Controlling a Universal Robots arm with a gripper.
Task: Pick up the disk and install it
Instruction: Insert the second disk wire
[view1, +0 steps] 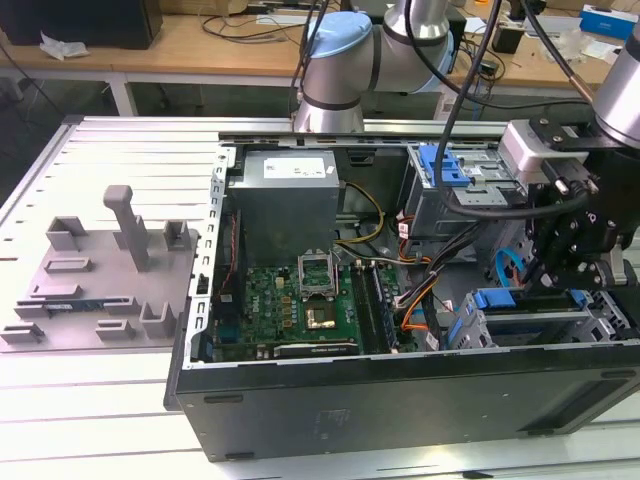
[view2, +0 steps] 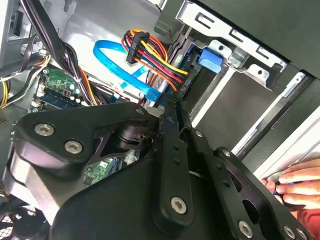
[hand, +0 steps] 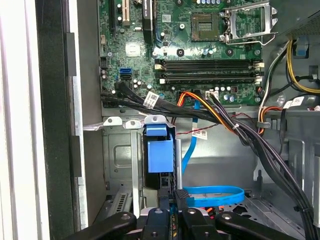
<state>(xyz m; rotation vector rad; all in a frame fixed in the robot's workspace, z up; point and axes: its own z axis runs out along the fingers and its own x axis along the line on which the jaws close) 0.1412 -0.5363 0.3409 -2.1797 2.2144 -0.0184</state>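
Above the drive cage (hand: 122, 160), my gripper (hand: 172, 207) stands nearly closed on the disk (hand: 160, 160), edge-on and part-seated in its bay: insertion step, likely needing a straight push home.

The exterior view looks down from above onto the open black computer case (view1: 400, 400). Both wrist views sit close inside it, sharing the flat blue ribbon cable (view2: 120, 65) (hand: 212, 194).

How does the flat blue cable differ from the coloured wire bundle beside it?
The blue cable is one flat ribbon; the wire bundle is several red, orange, yellow and black strands. The wire bundle ends in a black plug; the blue cable shows none. Both lie inside the case.
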